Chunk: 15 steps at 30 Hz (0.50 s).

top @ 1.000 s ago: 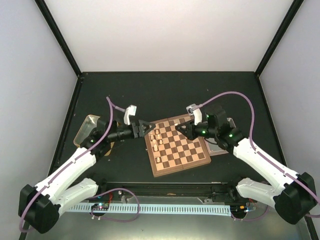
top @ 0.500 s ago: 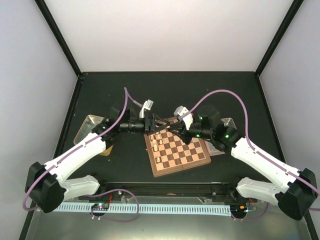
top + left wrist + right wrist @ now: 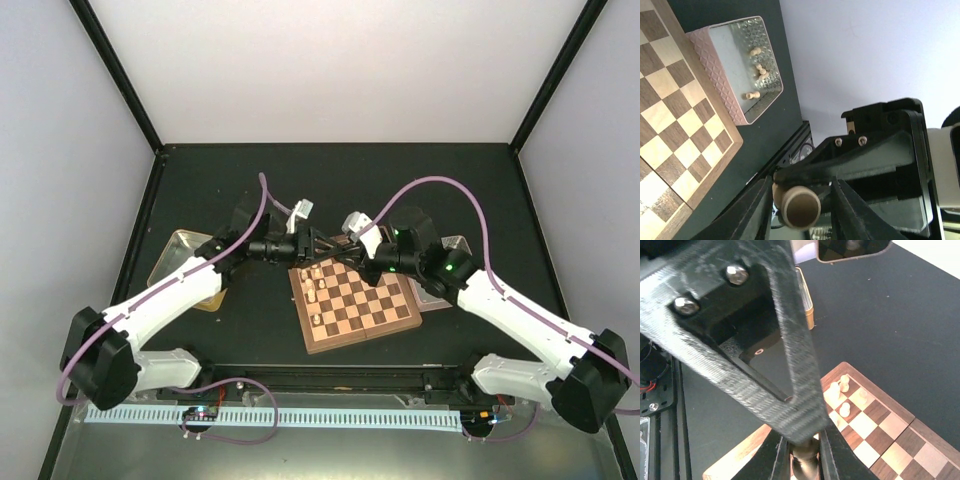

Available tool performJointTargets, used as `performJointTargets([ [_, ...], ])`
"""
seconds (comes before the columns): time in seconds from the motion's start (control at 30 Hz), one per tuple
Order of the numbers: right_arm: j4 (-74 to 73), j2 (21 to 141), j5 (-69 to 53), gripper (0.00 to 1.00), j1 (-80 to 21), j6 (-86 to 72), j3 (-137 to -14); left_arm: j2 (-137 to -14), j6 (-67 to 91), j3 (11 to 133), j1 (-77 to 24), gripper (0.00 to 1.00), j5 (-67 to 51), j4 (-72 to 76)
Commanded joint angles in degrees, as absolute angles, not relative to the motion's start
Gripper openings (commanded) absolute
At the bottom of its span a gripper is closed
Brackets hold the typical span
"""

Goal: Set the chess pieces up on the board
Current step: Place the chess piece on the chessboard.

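Observation:
The board (image 3: 360,310) lies in the middle, with several pale chess pieces (image 3: 312,285) along its left side. My two grippers meet tip to tip above its far left corner. My right gripper (image 3: 347,256) is shut on one chess piece (image 3: 805,465), which looks dark in shadow there. In the left wrist view the same piece (image 3: 799,207) looks tan, its base facing the camera. It sits between the jaws of my left gripper (image 3: 322,247), which stand wider than the piece. The right gripper (image 3: 880,160) faces that camera.
A gold tin (image 3: 175,255) sits left of the board. A pink patterned tray (image 3: 730,75) right of the board holds a few pale pieces (image 3: 757,70). Pale pieces (image 3: 840,390) stand on the board (image 3: 880,425) below the grippers. White walls ring the table.
Both grippers have moved toward each other over the board's far left part. They were apart one second ago and now meet around the one piece.

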<state>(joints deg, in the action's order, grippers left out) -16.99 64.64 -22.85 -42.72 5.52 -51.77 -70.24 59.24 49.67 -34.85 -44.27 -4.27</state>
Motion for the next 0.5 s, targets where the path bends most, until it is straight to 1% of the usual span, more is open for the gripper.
performJointTargets([
  [0.0,-16.3,64.95,-24.34,0.02,-43.41,7.41,-54.18,-72.0,60.75,52.77,-35.23,0.29,-45.28,-3.36],
  [0.1,-16.01,64.64,-24.44,0.03,-43.46,7.25,-53.91,-71.96,61.25,52.69,-35.25,0.2,-45.9,-2.44],
  [0.17,-15.3,64.7,-24.4,0.03,-43.48,5.78,-53.96,-71.45,61.38,52.21,-35.28,0.12,-46.24,-2.12],
  [0.2,-14.95,64.83,-24.23,0.05,-43.43,4.82,-54.27,-71.0,61.47,51.72,-35.25,0.09,-46.31,-1.92],
  [0.27,-14.48,64.9,-22.47,0.09,-43.45,1.64,-54.94,-69.8,62.01,50.61,-35.26,0.06,-46.24,-0.6],
  [0.3,-14.21,64.82,-20.07,0.15,-43.47,-0.76,-55.21,-69.12,62.31,50.03,-35.18,0.06,-46.04,0.21],
  [0.33,-14.09,64.44,-18.5,0.24,-43.41,-3.48,-55.48,-68.44,62.39,49.75,-35.04,0.06,-45.67,0.87],
  [0.4,-12.85,62.61,-18.96,0.47,-42.88,-9.4,-55.22,-67.03,62.25,49.31,-34.49,0.05,-44.29,1.62],
  [0.47,-9.02,59.39,-19.34,0.65,-42.32,-17.55,-52.95,-65.56,62.9,48.98,-33.93,0.05,-43.16,3.23],
])
